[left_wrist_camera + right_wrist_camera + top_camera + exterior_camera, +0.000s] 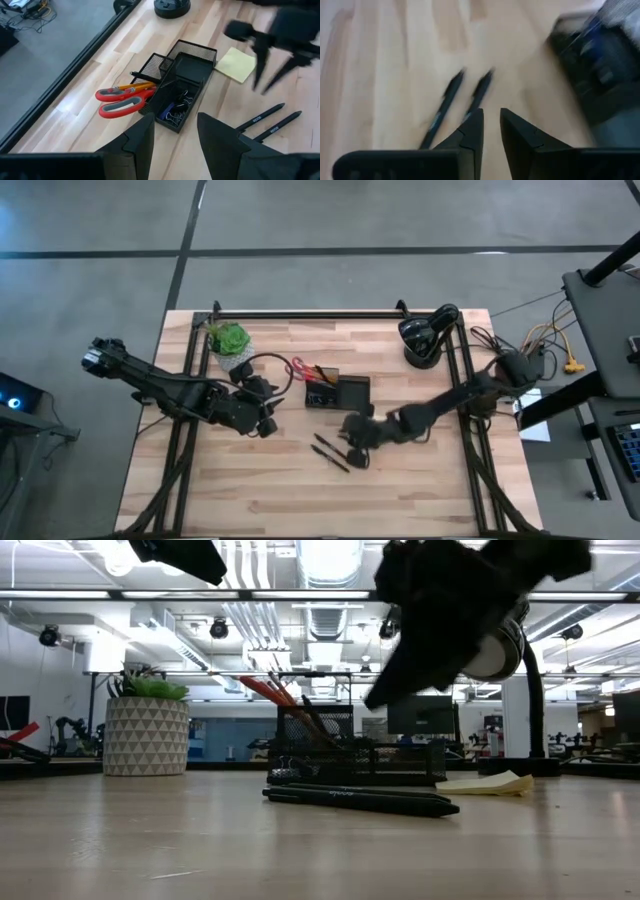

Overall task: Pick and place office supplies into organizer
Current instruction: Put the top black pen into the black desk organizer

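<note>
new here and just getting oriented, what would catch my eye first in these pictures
The red-handled scissors stand out, poking from the black mesh organizer at mid-table. Just in front of it, two black pens lie loose on the wood, with the right gripper hovering over them, fingers slightly parted and empty. A green potted plant sits at the back left.

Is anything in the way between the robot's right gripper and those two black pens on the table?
Nothing visible: the right gripper hangs just over the two black pens, with only bare table between.
</note>
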`<state>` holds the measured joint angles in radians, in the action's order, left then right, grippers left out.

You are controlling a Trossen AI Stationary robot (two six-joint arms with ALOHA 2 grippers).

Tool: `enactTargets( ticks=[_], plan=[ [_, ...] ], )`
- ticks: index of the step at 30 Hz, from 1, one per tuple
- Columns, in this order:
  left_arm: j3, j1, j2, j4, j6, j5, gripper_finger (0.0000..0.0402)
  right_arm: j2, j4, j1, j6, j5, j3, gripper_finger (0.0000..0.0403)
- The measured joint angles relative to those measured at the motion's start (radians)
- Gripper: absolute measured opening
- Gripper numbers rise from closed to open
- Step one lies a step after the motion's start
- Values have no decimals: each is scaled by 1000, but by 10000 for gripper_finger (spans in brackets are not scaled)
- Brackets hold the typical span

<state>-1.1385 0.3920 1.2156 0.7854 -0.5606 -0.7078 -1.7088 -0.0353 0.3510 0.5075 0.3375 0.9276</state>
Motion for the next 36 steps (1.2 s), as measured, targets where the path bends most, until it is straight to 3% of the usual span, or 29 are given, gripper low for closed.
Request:
enactTargets(
  ticks=[8, 13, 21, 27, 36],
  plan=[
    [23, 0, 11, -25, -2, 27, 134, -163, -49, 45, 187, 10, 68, 123],
    [62, 0, 20, -52, -7, 57, 134, -256, -110, 51, 197, 8, 150, 146],
    [82, 1, 26, -70, -4, 72, 134, -338, -253, 58, 201, 71, 305, 150],
    [107, 1, 26, -71, -4, 73, 134, -316, -307, 57, 200, 209, 358, 151],
    [118, 1, 26, -71, -7, 73, 134, -318, -296, 57, 204, 170, 376, 147]
  ],
)
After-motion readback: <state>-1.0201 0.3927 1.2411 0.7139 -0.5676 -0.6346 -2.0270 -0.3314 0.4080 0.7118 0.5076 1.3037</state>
